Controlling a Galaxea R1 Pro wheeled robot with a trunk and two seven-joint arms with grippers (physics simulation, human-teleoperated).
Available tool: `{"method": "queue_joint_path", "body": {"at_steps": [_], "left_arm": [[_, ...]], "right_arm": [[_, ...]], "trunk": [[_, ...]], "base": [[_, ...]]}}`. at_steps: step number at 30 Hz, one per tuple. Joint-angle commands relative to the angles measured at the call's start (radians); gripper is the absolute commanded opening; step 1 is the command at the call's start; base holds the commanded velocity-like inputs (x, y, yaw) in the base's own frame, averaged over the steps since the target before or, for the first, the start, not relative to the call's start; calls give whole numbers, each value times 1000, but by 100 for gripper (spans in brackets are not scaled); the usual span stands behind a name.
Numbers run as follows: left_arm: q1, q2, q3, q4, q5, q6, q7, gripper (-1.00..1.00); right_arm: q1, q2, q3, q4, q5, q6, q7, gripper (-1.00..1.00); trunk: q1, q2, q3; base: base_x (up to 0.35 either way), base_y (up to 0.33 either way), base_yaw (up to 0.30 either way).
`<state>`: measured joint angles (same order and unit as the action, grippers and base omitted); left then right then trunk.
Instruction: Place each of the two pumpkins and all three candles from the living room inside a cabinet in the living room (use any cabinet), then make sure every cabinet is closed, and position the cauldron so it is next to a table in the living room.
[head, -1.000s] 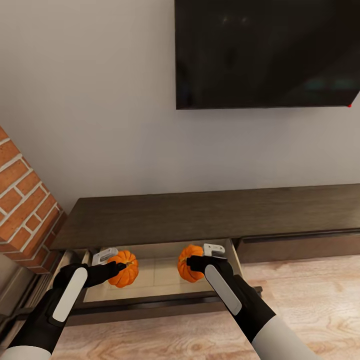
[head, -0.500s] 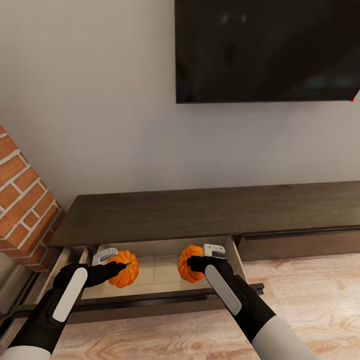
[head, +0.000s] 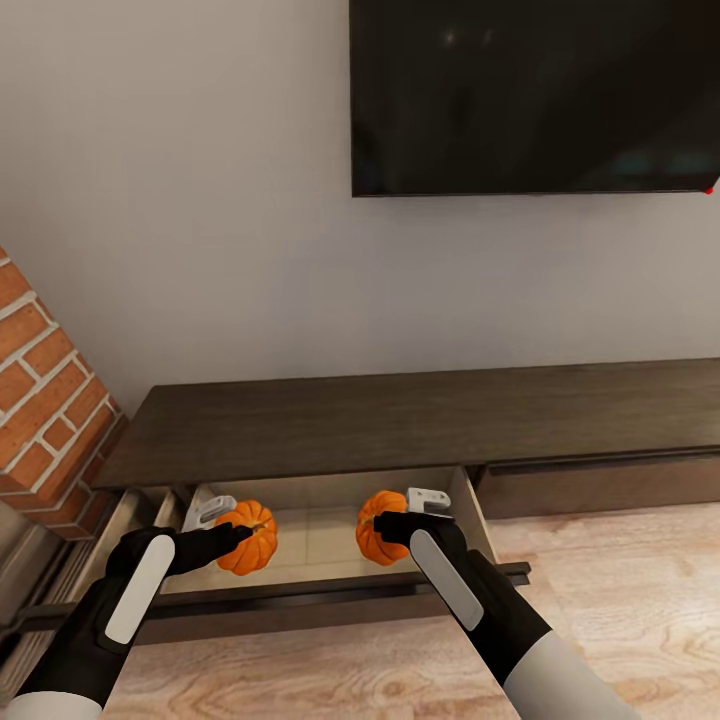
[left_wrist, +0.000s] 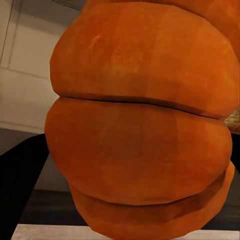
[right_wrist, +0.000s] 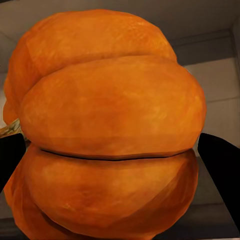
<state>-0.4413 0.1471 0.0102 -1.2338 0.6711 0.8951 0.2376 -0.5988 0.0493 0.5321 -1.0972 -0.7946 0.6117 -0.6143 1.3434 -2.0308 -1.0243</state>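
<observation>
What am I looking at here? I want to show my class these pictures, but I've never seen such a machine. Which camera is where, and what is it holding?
These are simulator renders of a two-armed robot. The head view looks down from its head over both arms. The left gripper is shut on the left pumpkin, and the right gripper on the right pumpkin. Both pumpkins are over the open drawer of a long dark cabinet, below a wall television. The other two pictures come from cameras by each gripper, so each pumpkin looms large: the left one and the right one.
</observation>
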Motion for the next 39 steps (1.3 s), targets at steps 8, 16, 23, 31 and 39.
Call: {"method": "queue_joint_path", "body": {"at_steps": [8, 16, 23, 31, 39], "left_arm": [[0, 0, -1, -1, 10, 4, 8, -100], [0, 0, -1, -1, 10, 4, 4, -100], [0, 0, -1, -1, 10, 4, 2, -100], [0, 0, -1, 0, 10, 4, 7, -100], [0, 0, -1, 0, 10, 4, 8, -100]], "right_arm": [[-1, 0, 2, -1, -9, 0, -10, -100], [-1, 0, 2, -1, -9, 0, -10, -100], [-1, 0, 2, -1, -10, 0, -10, -100], [-1, 0, 2, -1, -10, 0, -10, -100], [-1, 0, 2, -1, -9, 0, -9, -100]], "trunk": [[0, 0, -1], [0, 0, -1], [0, 0, -1], [0, 0, -1], [15, -28, -13]], "base": [[0, 33, 0], [92, 6, 0], [82, 0, 0], [117, 0, 0], [5, 0, 0]]}}
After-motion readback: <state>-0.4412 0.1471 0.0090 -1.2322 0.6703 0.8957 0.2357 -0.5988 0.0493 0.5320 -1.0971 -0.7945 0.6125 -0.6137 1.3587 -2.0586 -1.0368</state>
